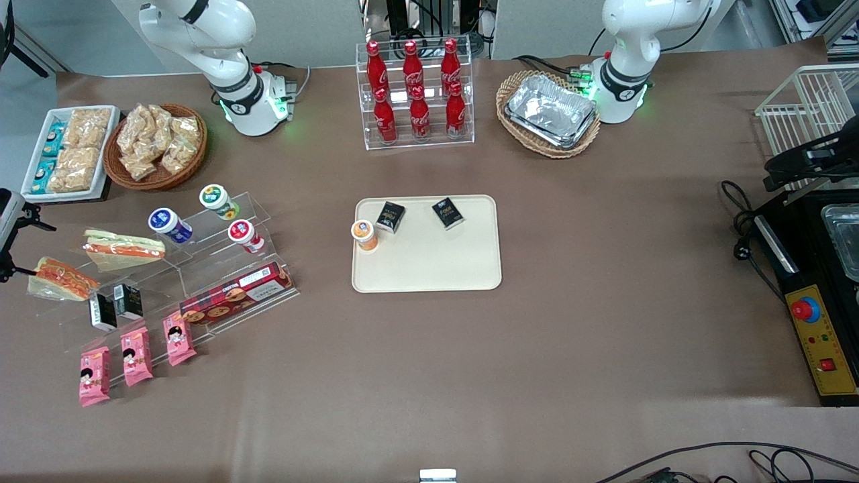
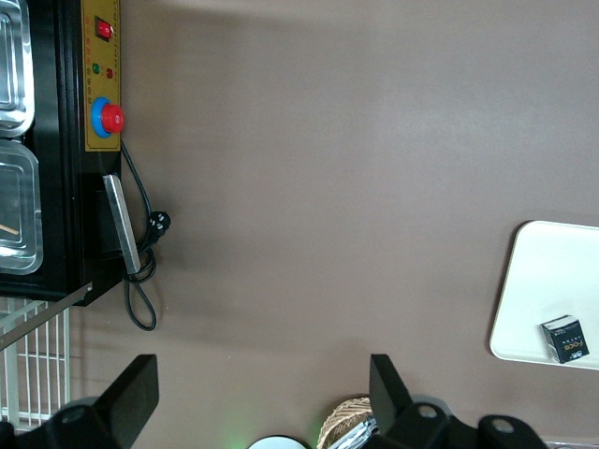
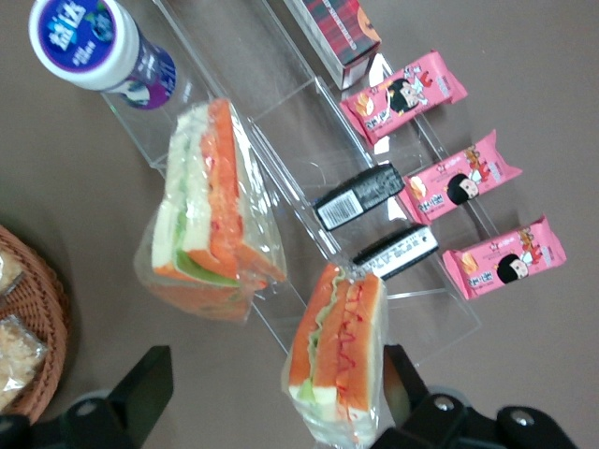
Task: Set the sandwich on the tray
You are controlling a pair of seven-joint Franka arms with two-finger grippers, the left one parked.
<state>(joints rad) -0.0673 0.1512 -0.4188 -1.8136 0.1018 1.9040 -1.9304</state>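
The sandwich [image 1: 60,278] [image 3: 342,348], a small clear-wrapped wedge with orange-red filling, lies at the working arm's end, on the back corner of the clear stepped stand [image 1: 221,268]. My gripper [image 1: 8,268] [image 3: 271,398] hangs open just above it. The wedge sits between the fingers, close against one finger [image 3: 404,379], with a wide gap to the other. The cream tray [image 1: 429,268] [image 2: 538,290] lies mid-table. It carries two black boxes [image 1: 390,216] and an orange-lidded cup [image 1: 364,234] at its edge.
A longer pale-topped sandwich [image 1: 124,248] [image 3: 213,215] lies beside the wedge. The stand holds small bottles [image 1: 170,225], black boxes [image 3: 359,196] and a cookie box [image 1: 235,296]; pink packets [image 1: 137,354] lie on its front step. A wicker snack basket [image 1: 156,144], a cola rack [image 1: 415,94] and foil trays [image 1: 550,111] stand farther back.
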